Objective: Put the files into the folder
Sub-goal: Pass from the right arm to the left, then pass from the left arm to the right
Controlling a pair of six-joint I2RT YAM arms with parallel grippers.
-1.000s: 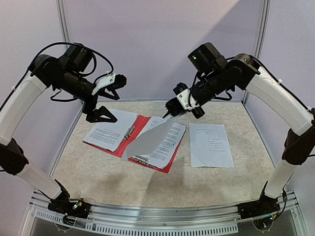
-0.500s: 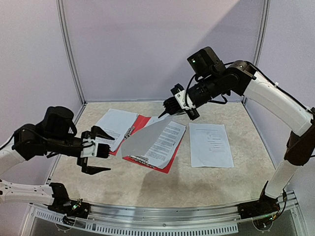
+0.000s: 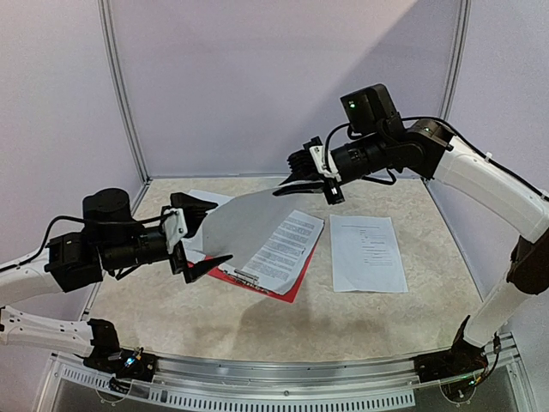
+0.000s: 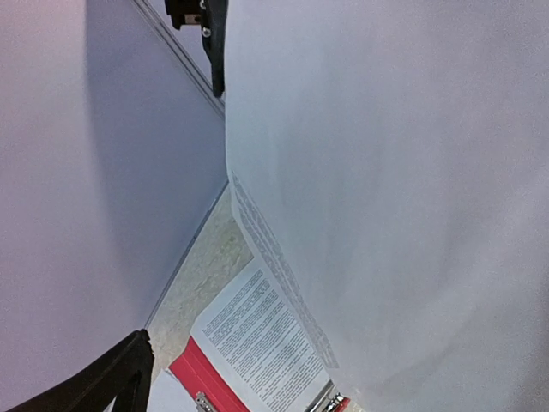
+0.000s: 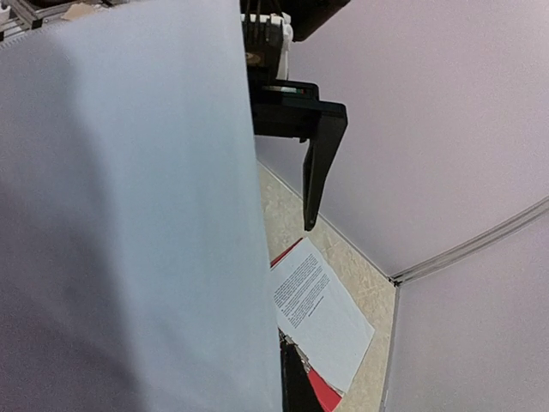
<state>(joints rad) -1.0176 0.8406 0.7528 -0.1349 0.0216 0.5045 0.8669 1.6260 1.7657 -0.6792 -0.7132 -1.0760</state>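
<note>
Left gripper [image 3: 201, 237]: nearest, low on the left side. Its jaws stand spread wide at the near-left edge of the lifted sheet. Whether either finger touches the paper cannot be told.
Lifted sheet [image 3: 243, 225]: one of the files, held in the air above the folder. It slopes from its far-right corner down towards the near left, blank side up.
Hidden: the lifted sheet covers the middle of the folder and most of both wrist views. In the right wrist view it hides part of that gripper's own fingers.
Folder [image 3: 290, 293]: red, lying open and flat on the bench [image 3: 171, 319], left of centre. Only its near-right corner and a sliver by the left gripper show from above.
In the folder: a printed page [image 3: 290, 245] on the right half and another [image 3: 199, 196] on the far-left half, each partly covered. A silver clip [image 4: 202, 400] is cut off at the bottom of the left wrist view.
Loose sheet [image 3: 367, 252]: printed, flat on the bench just right of the folder, apart from it.
Right gripper [image 3: 294, 183]: farthest, pinched tight on the lifted sheet's far-right corner.
</note>
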